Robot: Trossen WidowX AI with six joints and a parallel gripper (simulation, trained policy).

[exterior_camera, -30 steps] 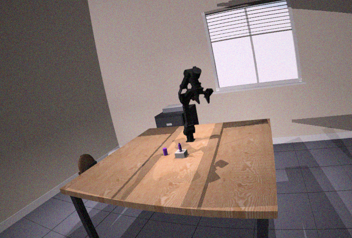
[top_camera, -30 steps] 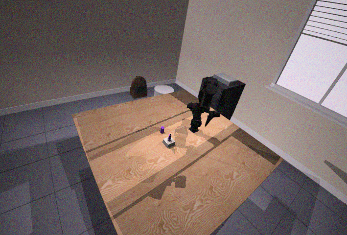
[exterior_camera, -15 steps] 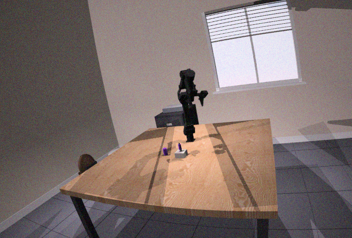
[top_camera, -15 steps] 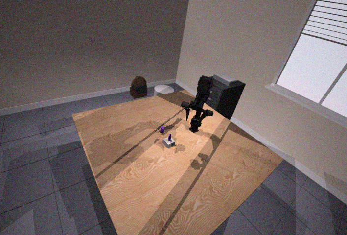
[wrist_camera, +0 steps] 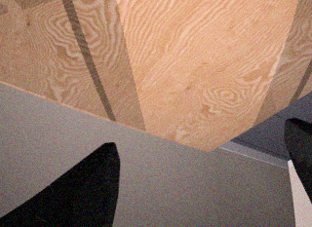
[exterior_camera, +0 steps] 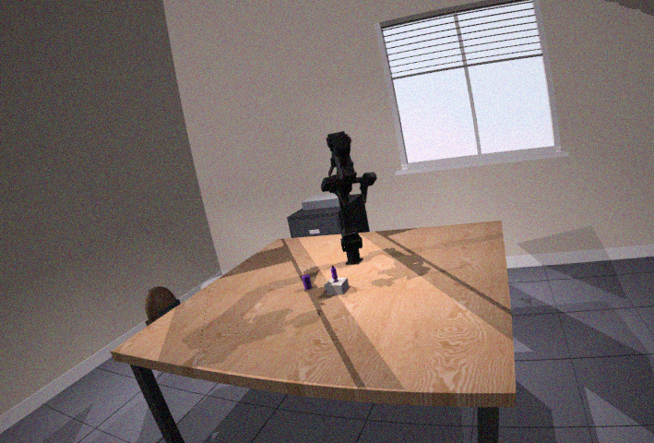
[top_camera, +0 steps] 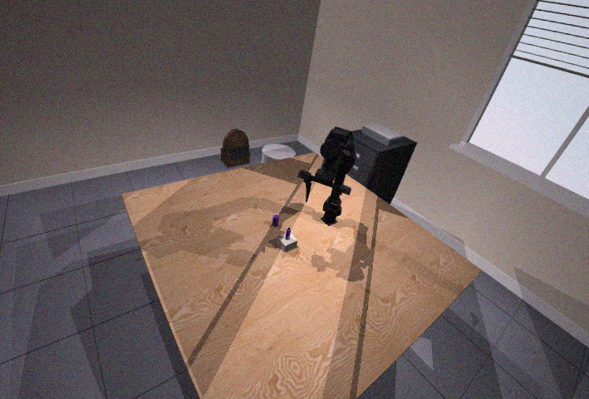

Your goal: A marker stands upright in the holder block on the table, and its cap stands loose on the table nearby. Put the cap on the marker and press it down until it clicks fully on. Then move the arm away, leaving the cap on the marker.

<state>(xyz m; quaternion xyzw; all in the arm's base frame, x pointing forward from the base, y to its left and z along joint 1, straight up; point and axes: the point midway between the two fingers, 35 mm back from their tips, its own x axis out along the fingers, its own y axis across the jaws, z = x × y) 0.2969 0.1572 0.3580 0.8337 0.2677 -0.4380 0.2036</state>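
Observation:
The purple marker (top_camera: 287, 233) (exterior_camera: 333, 274) stands upright in the pale grey holder block (top_camera: 287, 246) (exterior_camera: 336, 287), its pointed tip uncovered. The purple cap (top_camera: 275, 220) (exterior_camera: 306, 282) stands loose on the table (top_camera: 281, 329) (exterior_camera: 416, 339) (wrist_camera: 195, 52), a little to the left of the block in the top and exterior views. My gripper (top_camera: 321, 199) (exterior_camera: 353, 202) (wrist_camera: 203, 141) is open and empty, high above the table, behind the marker and cap and close in front of the arm's base. The wrist view shows neither cap nor marker.
A dark cabinet (top_camera: 381, 157) (exterior_camera: 314, 224) stands behind the arm, beyond the table's back edge. A brown backpack (top_camera: 235, 148) (exterior_camera: 160, 303) and a white round object (top_camera: 278, 151) are on the floor beyond the table. Arm shadows and dark bands cross the table top.

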